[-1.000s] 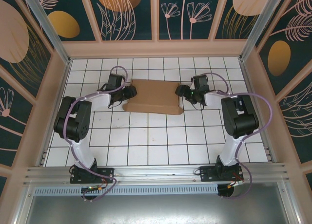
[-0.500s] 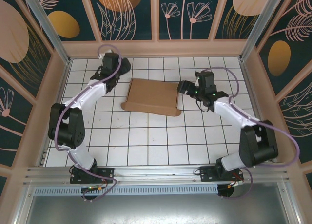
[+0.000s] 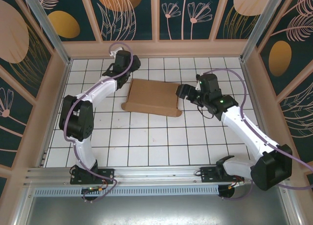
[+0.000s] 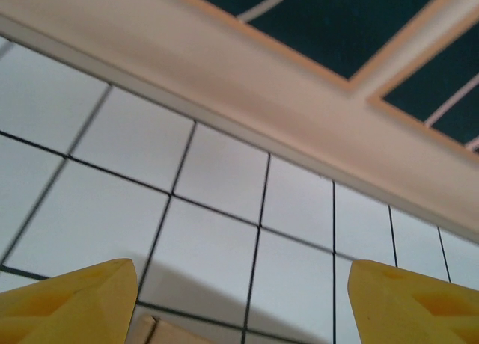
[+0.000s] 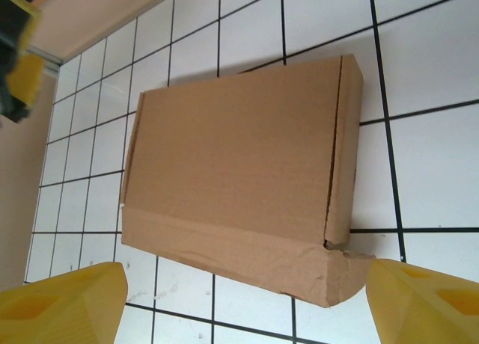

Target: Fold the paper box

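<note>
The paper box lies folded flat and shut on the white tiled table, brown cardboard with a crumpled, rounded flap along its near edge. In the right wrist view the paper box is seen from its right end, nothing touching it. My left gripper hovers open above the box's back-left corner, pointing at the back wall; a corner of the box peeks in between its yellow fingers. My right gripper is open just off the box's right edge, its gripper empty.
A pale wooden back wall and side walls ring the tiled table. The left gripper appears at the far end of the box in the right wrist view. Open tiles lie in front of the box.
Both grippers have let go of the box's ends and pulled away. The left arm swung to the back-left corner, the right arm stretched out and rose. The box stays put.
</note>
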